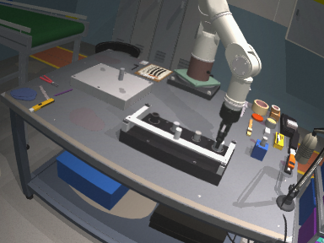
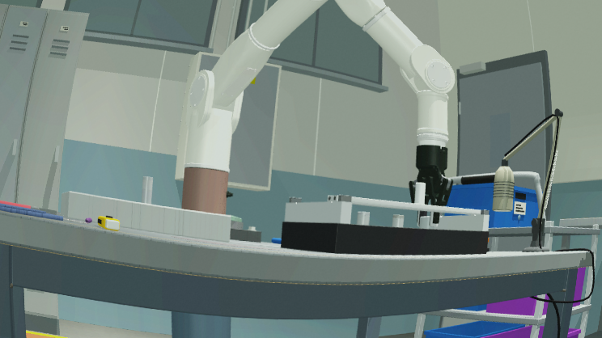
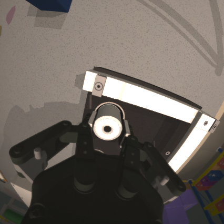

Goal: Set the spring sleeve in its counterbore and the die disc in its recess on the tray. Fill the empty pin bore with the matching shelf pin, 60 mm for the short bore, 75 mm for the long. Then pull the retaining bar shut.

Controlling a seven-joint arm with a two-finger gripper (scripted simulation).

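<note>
The spring sleeve [image 3: 107, 123], a grey cylinder with a white holed end face, stands upright over the counterbore [image 1: 218, 147] at the right end of the black tray [image 1: 175, 141]. Its lower end is at the counterbore's rim; I cannot tell how deep it sits. Two pins [image 1: 177, 131] [image 1: 197, 135] stand in bores along the tray's middle. The white retaining bar [image 1: 177, 139] runs along the tray's near side. A single pin [image 1: 121, 74] stands on the white shelf block [image 1: 112, 83] at the back left. The die disc is in its recess at the tray's left end. My gripper [image 1: 221, 137] [image 2: 425, 197] is closed around the sleeve.
Behind the tray stand the robot's base [image 1: 198, 76] and a card of tools [image 1: 154, 72]. Tape rolls [image 1: 261, 107], a blue block [image 1: 259, 149] and small tools lie right of the tray. A desk lamp [image 1: 295, 185] rises at the table's right corner.
</note>
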